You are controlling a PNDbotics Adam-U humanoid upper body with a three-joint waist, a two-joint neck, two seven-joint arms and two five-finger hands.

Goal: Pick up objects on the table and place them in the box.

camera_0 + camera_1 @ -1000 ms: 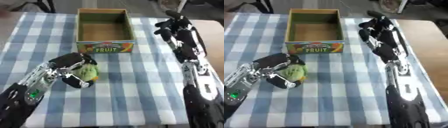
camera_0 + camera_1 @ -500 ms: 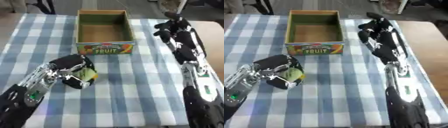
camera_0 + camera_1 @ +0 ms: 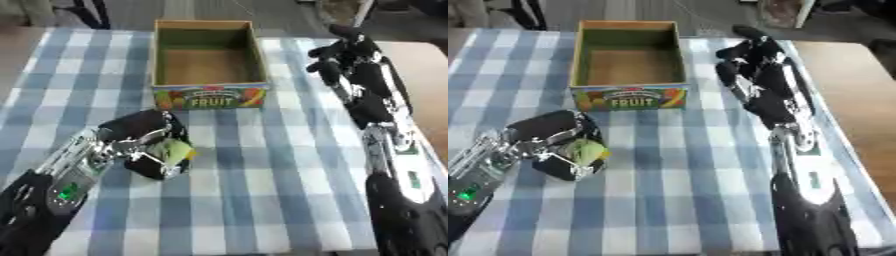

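So far nothing is in the box. The yellow-green object (image 3: 174, 151) sits inside the curled fingers (image 3: 162, 172) of the left hand (image 3: 144, 140), low over the checked tablecloth (image 3: 262, 190), just short of the fruit box (image 3: 208, 60), which looks empty. Lift and drop-in remain. Right hand (image 3: 350, 65) hovers beside the box, fingers loosely bent, holding nothing.

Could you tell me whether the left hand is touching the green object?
Touching: the right eye view shows the left hand curled round the green object.
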